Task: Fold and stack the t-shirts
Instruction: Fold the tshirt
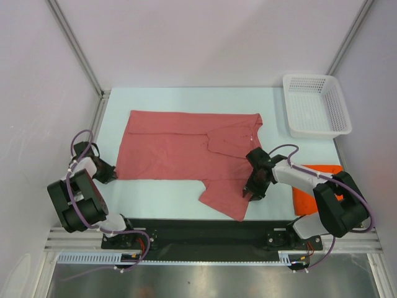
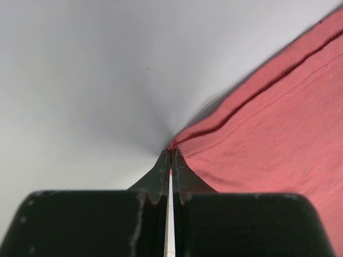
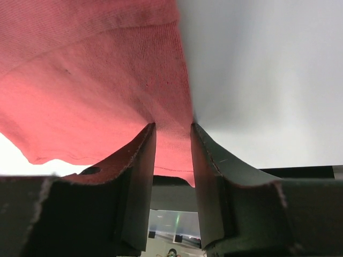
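The dusty pink-red t-shirt [image 1: 180,149] lies spread across the middle of the table, its right part folded over and a flap hanging toward the near edge. My left gripper [image 1: 109,172] sits at the shirt's near left corner. In the left wrist view the jaws [image 2: 171,153] are shut, with the corner of the shirt [image 2: 268,134] pinched at their tips. My right gripper [image 1: 254,189] is at the right edge of the flap. In the right wrist view its jaws [image 3: 171,128] stand a little apart, with the pink-red cloth [image 3: 96,80] between them. The orange t-shirt [image 1: 308,194] lies folded at the near right, partly hidden by the right arm.
A white perforated basket [image 1: 316,105] stands at the far right corner. A black rail [image 1: 205,226] runs along the near edge between the arm bases. White walls close in the table on three sides.
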Robot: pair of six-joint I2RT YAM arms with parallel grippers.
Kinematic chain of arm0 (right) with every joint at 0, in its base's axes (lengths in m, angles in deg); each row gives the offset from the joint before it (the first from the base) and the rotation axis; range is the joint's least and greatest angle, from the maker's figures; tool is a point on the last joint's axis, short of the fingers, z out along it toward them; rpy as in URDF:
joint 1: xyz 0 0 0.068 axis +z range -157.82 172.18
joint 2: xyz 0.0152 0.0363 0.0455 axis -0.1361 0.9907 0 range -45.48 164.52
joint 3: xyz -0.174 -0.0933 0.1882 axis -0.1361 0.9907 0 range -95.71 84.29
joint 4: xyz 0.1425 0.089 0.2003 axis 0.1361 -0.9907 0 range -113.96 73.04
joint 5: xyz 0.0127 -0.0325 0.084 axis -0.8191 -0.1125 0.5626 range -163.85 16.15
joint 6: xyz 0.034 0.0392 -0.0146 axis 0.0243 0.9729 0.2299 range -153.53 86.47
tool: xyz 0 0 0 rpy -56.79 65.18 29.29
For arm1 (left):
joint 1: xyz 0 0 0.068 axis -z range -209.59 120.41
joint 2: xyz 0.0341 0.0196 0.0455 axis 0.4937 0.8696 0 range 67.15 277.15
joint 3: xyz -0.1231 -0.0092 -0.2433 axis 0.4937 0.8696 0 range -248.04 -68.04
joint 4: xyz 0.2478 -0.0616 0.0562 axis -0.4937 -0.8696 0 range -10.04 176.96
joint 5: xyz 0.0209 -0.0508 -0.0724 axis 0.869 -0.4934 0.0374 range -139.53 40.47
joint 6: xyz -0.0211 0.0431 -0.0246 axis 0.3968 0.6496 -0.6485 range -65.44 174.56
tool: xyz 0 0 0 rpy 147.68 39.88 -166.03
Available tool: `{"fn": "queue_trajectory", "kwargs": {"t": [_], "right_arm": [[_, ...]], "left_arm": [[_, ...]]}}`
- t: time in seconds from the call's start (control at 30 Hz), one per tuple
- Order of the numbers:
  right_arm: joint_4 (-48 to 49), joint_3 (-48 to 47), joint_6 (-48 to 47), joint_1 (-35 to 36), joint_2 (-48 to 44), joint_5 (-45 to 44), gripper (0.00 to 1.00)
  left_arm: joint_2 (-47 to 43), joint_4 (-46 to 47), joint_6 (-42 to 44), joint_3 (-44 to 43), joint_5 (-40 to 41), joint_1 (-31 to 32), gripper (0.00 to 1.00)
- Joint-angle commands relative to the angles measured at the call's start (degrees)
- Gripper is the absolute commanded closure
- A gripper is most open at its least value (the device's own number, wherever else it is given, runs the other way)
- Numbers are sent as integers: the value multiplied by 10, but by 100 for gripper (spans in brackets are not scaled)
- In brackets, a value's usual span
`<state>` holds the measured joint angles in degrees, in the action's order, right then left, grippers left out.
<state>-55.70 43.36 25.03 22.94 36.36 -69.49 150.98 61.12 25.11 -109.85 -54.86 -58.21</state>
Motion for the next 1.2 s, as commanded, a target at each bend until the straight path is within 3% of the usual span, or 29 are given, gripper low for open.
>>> {"fn": "queue_trajectory", "kwargs": {"t": [0.0, 0.17, 0.37, 0.47, 0.6, 0.7, 0.8, 1.0, 1.17], "right_arm": [[-23, 1, 12, 5, 13, -30, 62], [-23, 12, 4, -7, 23, -43, 67], [-4, 38, -25, -33, 15, -43, 90], [2, 36, -38, -33, 17, -43, 94], [12, 30, -59, -33, 15, -39, 94], [4, 23, -70, -30, 9, -39, 88], [21, 36, -71, -33, 10, -28, 100], [42, 37, -89, -38, -61, -23, 100], [44, 39, -126, -83, -113, 24, 100]], "left_arm": [[9, -20, 19, 5, 6, -3, 100], [7, -20, 18, 8, 8, -3, 100], [6, -22, 16, 1, 7, -3, 100], [10, -22, 13, 0, 7, -3, 100], [8, -22, 11, 0, 3, -2, 100], [7, -22, 12, 0, 1, -3, 100], [6, -22, 14, 1, 3, -3, 100], [-8, -25, 20, 2, 2, -4, 100], [-38, -36, 32, -5, 2, -2, 100]]}}
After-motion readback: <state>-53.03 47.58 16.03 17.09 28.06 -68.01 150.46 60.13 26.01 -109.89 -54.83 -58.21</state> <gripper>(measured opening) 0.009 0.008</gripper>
